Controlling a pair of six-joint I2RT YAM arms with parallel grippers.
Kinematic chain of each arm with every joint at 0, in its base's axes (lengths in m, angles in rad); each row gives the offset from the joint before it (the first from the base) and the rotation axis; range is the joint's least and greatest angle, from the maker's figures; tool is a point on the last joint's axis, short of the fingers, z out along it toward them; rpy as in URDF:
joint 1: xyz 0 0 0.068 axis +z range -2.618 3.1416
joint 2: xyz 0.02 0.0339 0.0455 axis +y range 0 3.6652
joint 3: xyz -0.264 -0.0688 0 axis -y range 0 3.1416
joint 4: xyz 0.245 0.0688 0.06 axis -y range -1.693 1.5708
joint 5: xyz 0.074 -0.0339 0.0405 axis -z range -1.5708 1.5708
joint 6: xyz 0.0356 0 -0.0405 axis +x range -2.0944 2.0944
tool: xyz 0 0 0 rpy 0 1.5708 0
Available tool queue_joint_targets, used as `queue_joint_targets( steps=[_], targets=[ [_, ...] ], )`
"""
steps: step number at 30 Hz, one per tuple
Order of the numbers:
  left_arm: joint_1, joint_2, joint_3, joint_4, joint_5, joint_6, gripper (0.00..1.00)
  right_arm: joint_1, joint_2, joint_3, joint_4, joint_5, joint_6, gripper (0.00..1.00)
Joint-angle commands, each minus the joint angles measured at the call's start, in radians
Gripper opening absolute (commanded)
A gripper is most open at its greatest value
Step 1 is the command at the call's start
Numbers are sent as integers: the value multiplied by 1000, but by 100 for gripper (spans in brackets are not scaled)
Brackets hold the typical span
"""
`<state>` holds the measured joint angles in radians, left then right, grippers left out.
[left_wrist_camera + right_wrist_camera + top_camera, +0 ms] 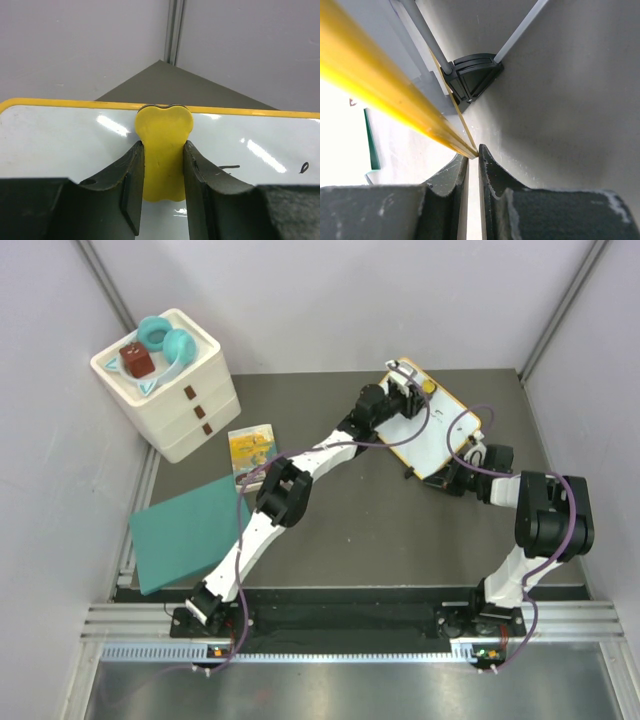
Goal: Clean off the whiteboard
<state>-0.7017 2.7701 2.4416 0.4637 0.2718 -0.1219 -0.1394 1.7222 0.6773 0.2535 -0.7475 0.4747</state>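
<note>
Overhead, a dark table [380, 530] holds the whiteboard [440, 435] at its far right, a small white board with a yellow frame, set skewed to the table edges. Both arms reach to it.

The left arm stretches diagonally from the near left, and the left gripper [163, 150] sits over the board's far portion. The right arm folds in from the near right, and the right gripper [473, 152] meets the board at its near edge.

In the right wrist view, that gripper's fingers are pinched almost together on the thin yellow frame, apparently steadying the board.

In the left wrist view, the left gripper's fingers are closed on a yellow eraser [164, 125] with a lobed top. The eraser lies against the white surface, and its top reaches the far strip of the frame, which runs straight across the view.

Two small black marks remain, both to the right of the eraser in this view. A short stroke [230, 167] lies just beside the right finger. A tiny loop [304, 167] lies farther off, near the right border of the view.

The next wipe likely needs to travel rightward along the board, parallel to that far frame edge. The left arm carries the eraser, so the wipe falls to it.
</note>
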Motion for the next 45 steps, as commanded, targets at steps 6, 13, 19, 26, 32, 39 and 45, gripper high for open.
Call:
queue_joint_targets(
  steps=[6,13,19,26,32,39,45],
  targets=[
    [-54,46,59,66,81,-19,0,55,25,-13,-122,-44,-68,0],
    [-130,45,57,73,135,-24,0,55,25,-13,-123,-44,-68,0],
    [-133,34,37,64,45,2,0,55,25,-12,-123,-46,-68,0],
    [-19,-26,-76,0,-109,-18,0,55,25,-13,-122,-47,-67,0],
    [41,-70,-135,0,-135,28,0,54,27,-13,-122,-49,-68,0],
    [-47,-41,-92,-4,-36,40,0,55,27,-13,-120,-49,-68,0],
    [-136,2,-41,29,-8,-2,0,55,27,-12,-122,-49,-68,0]
  ],
)
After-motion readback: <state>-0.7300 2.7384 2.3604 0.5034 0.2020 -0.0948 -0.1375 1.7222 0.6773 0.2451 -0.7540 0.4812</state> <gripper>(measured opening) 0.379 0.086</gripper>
